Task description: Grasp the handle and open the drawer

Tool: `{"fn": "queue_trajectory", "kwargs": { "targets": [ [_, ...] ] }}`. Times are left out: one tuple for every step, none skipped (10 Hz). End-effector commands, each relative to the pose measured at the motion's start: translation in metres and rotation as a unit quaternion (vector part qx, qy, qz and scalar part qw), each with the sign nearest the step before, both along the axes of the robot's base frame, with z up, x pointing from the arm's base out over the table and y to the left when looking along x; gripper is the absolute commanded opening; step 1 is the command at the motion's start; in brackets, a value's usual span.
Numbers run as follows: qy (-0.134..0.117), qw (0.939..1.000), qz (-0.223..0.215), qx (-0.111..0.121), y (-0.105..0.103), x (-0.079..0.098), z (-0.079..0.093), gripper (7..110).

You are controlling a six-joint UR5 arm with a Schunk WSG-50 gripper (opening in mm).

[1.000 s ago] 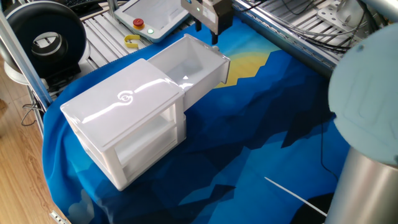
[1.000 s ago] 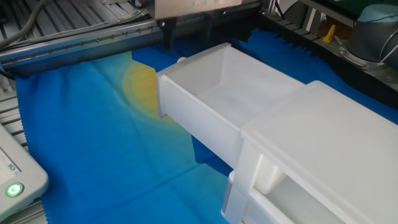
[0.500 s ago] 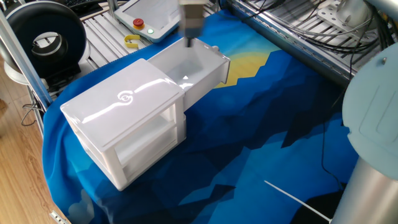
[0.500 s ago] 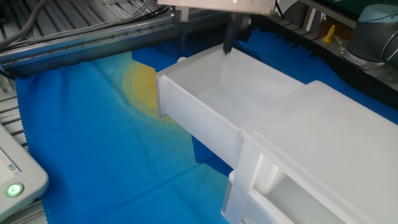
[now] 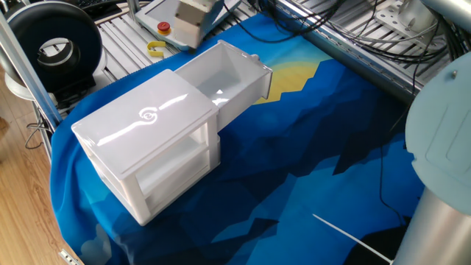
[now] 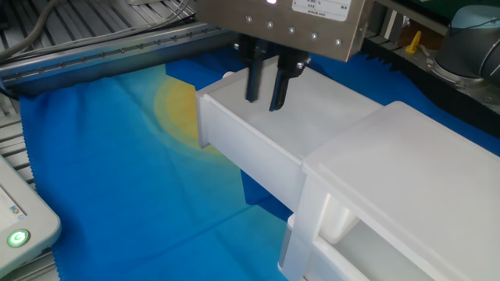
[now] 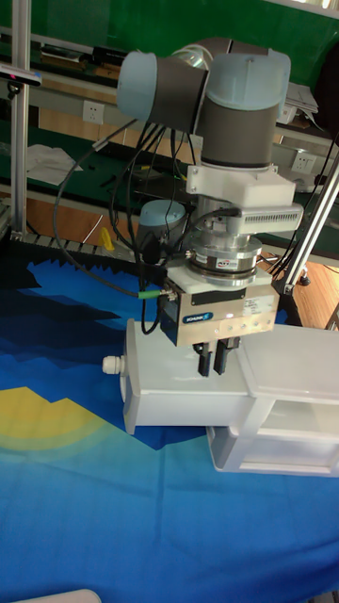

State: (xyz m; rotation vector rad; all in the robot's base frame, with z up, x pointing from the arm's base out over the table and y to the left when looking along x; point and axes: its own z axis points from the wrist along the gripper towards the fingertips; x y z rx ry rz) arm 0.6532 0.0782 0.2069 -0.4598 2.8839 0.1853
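The glossy white plastic drawer (image 6: 266, 136) is seen pulled well out of the white cabinet shell (image 5: 147, 140), directly beneath the pincer (image 6: 266, 105), whose fingers are set narrow and hold nothing. The stubby grey cylindrical handle (image 7: 112, 364) is found beyond the pincer, at the drawer's outer face. The opening is judged largely complete; a clean vertical retreat, clear of the drawer walls, is advised.

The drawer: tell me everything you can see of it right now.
The drawer is a glossy white plastic tray, seemingly empty, pulled well out of the white cabinet over the blue cloth. Its small grey handle sticks out from the front panel, untouched. The pincer hangs above its open top, fingers close together, gripping nothing; whether they touch the drawer is unclear.
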Motion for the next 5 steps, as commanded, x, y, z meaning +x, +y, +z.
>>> {"fn": "queue_trajectory", "kwargs": {
  "targets": [
    [0.009, 0.9958, -0.083, 0.037, 0.0108, 0.0037, 0.0032, 7],
    [0.009, 0.9962, -0.08, 0.033, 0.0088, 0.0033, 0.0025, 7],
    [0.011, 0.9963, -0.078, 0.035, 0.0096, 0.003, 0.0025, 7],
    [0.013, 0.9961, -0.077, 0.041, 0.0124, 0.0027, 0.0027, 7],
    [0.014, 0.9959, -0.077, 0.047, 0.015, 0.0027, 0.003, 7]
  ]
}}
